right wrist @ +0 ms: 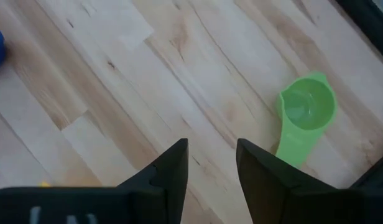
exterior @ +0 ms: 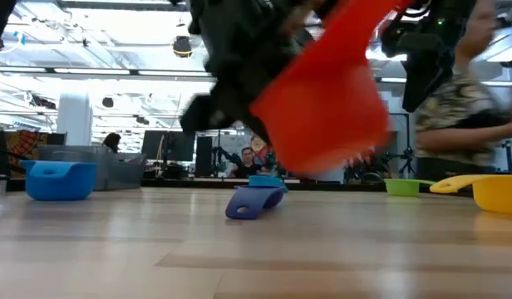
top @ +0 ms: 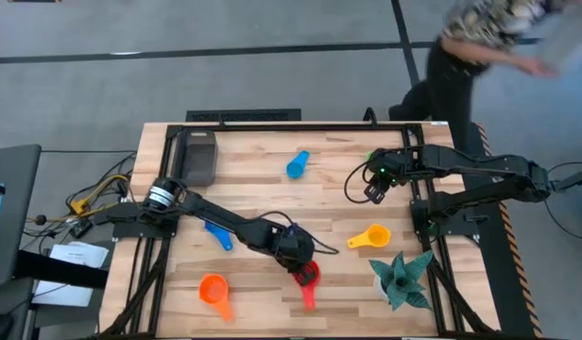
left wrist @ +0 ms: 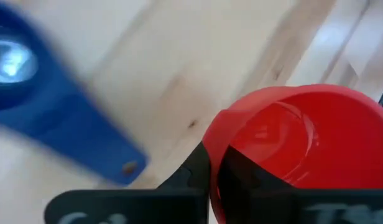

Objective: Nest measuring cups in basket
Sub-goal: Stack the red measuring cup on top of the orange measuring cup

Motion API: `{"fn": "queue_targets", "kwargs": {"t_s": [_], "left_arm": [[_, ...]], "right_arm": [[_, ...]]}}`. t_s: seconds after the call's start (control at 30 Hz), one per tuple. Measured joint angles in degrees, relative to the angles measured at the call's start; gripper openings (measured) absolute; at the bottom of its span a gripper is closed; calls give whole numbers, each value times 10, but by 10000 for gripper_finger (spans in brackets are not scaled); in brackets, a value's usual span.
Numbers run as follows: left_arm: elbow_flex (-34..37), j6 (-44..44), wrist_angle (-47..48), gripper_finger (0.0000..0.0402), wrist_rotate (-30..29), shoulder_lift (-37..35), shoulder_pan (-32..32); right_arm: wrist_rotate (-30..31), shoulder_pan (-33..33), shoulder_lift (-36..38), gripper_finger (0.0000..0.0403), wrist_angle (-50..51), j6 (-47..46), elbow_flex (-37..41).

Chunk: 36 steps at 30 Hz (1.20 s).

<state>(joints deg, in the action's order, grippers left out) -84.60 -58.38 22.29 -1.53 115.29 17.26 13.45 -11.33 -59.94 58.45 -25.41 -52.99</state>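
My left gripper [top: 299,259] is shut on the red measuring cup [top: 308,277], near the table's front middle. The same cup shows large and tilted in the low view [exterior: 331,91]. A blue cup [top: 218,235] lies partly under my left arm, and its handle [left wrist: 86,134] shows in the left wrist view. My right gripper [top: 374,189] hangs open at the far right with nothing between its fingers [right wrist: 211,171]. The green cup [right wrist: 305,112] lies on the wood beside it. The dark basket [top: 198,156] stands at the far left. My left gripper pinches the red cup's wall at the rim [left wrist: 217,134], on the side away from the handle [top: 308,299]. One finger [left wrist: 253,171] is inside the bowl and the other [left wrist: 190,175] outside. The fingers slant down from the table's left. The cup is tilted and lifted clear of the table.
An orange cup [top: 213,291] lies near the front left, a yellow cup [top: 370,237] right of centre and a light blue cup [top: 298,164] at the far middle. A teal spiky plant [top: 402,279] stands at the front right. A person [top: 480,38] moves beyond the far right corner.
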Motion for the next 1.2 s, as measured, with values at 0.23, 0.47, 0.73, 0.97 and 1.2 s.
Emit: {"fn": "queue_targets", "kwargs": {"t_s": [0.23,0.47,0.73,0.97,1.2], "left_arm": [[0,-58,212,2,-51,-103,35],[0,-228,399,2,-77,-171,150],[5,-499,508,1,-132,-182,297],[46,-613,511,0,-125,-178,361],[112,-606,465,0,-116,-178,367]], "right_arm": [[1,0,0,144,-37,0,0],[1,5,0,132,-40,-36,0],[-1,7,0,128,-117,-54,0],[-2,8,-1,125,-206,-108,0],[-15,12,-19,124,-221,-132,0]]}}
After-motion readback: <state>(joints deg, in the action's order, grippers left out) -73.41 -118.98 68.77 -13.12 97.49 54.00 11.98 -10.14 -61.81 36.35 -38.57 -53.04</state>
